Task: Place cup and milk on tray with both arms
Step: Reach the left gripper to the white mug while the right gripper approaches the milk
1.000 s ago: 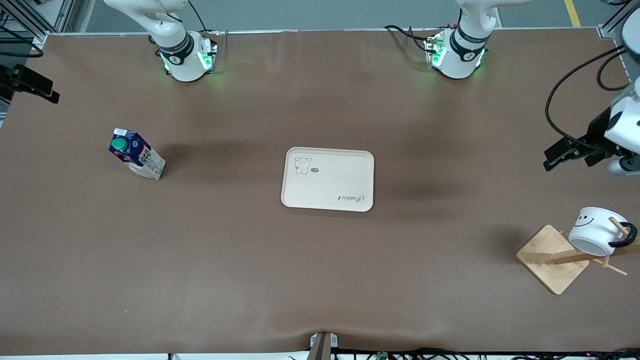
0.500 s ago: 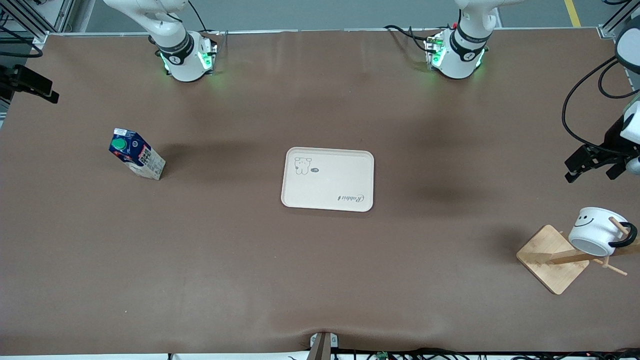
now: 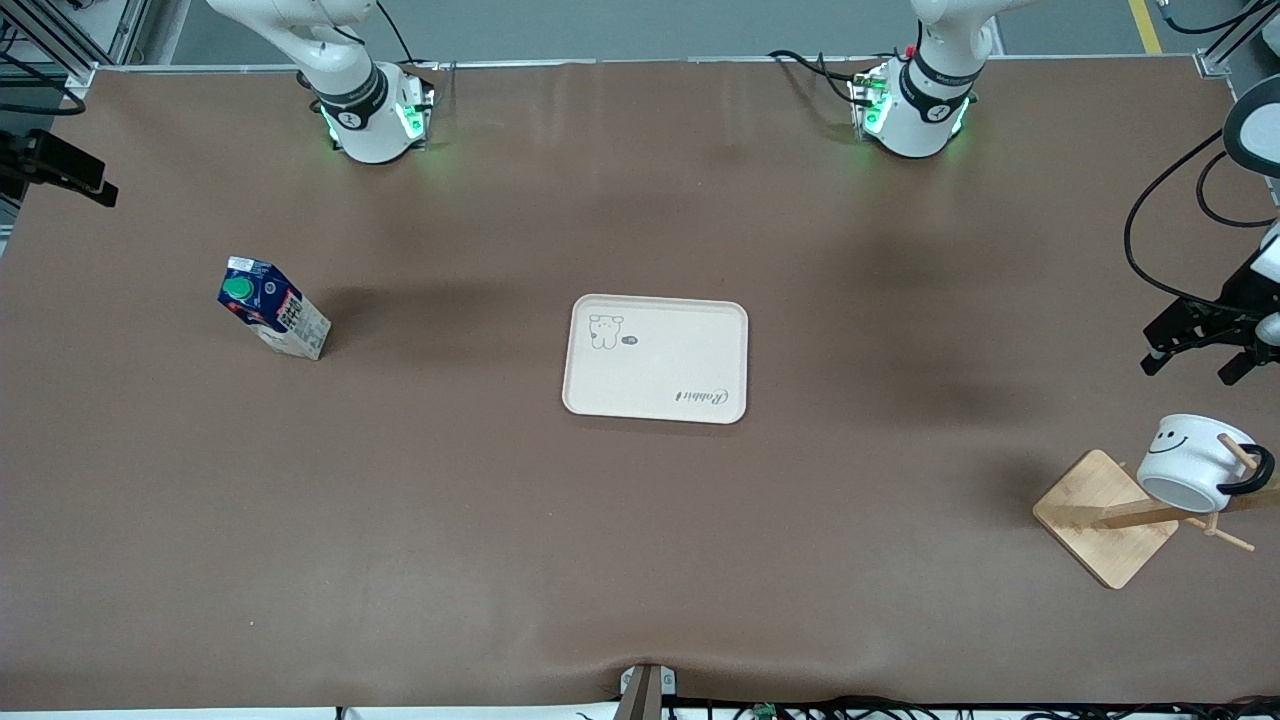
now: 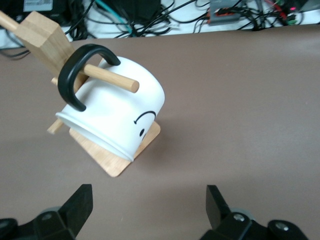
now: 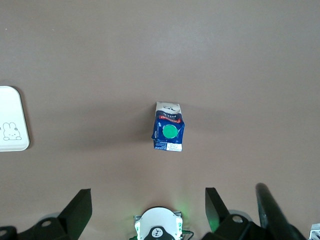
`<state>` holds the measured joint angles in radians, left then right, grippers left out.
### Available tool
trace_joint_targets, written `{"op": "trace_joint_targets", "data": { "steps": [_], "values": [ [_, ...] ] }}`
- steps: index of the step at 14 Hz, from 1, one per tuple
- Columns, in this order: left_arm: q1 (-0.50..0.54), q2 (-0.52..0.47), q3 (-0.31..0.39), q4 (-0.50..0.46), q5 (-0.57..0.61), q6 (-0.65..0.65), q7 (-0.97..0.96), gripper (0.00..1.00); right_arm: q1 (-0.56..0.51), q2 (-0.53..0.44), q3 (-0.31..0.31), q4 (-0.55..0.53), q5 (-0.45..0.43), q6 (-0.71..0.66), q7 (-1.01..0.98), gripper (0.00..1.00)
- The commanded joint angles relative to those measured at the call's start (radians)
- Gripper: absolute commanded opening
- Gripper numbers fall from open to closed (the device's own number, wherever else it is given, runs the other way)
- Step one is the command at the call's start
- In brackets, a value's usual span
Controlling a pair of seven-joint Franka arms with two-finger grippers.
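Note:
The white smiley cup [image 3: 1190, 458] hangs tilted by its black handle on a peg of a wooden rack at the left arm's end of the table. It also shows in the left wrist view [image 4: 115, 120]. My left gripper [image 3: 1192, 366] is open and empty in the air beside the rack, with its fingertips [image 4: 82, 194] apart from the cup. The milk carton [image 3: 272, 310] stands at the right arm's end. My right gripper [image 5: 147, 200] is open and empty, high over the table, with the milk [image 5: 168, 129] below it. The cream tray [image 3: 655, 375] lies empty mid-table, and its edge shows in the right wrist view [image 5: 9, 107].
The rack's square wooden base [image 3: 1100, 520] sits near the table edge at the left arm's end, and shows in the left wrist view [image 4: 116, 162]. Cables run along the table's front edge [image 4: 150, 15]. The right arm's green-lit base [image 5: 157, 227] is below the right gripper.
My left gripper has moved toward the left arm's end of the table and closer to the rack and cup. The cup, milk and tray have not moved.

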<state>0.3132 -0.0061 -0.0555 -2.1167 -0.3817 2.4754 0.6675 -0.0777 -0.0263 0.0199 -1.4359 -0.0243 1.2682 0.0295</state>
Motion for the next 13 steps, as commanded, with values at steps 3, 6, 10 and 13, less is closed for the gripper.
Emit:
{"op": "trace_joint_targets", "data": {
  "steps": [3,6,10,13],
  "values": [
    [0.035,0.095,-0.007,0.046,-0.221,0.059,0.276,0.99,-0.004,-0.026,0.002,-0.023,-0.003,0.003,-0.007,1.00],
    [0.040,0.146,-0.007,0.101,-0.233,0.060,0.326,0.89,-0.001,-0.023,0.002,-0.021,-0.005,0.005,-0.007,1.00],
    [0.033,0.185,-0.010,0.132,-0.325,0.060,0.346,0.80,-0.002,-0.021,0.003,-0.012,-0.005,0.005,-0.007,1.00],
    [0.033,0.208,-0.010,0.146,-0.365,0.060,0.392,0.72,0.004,-0.020,0.005,-0.002,-0.005,0.013,-0.007,1.00]
  ]
}}
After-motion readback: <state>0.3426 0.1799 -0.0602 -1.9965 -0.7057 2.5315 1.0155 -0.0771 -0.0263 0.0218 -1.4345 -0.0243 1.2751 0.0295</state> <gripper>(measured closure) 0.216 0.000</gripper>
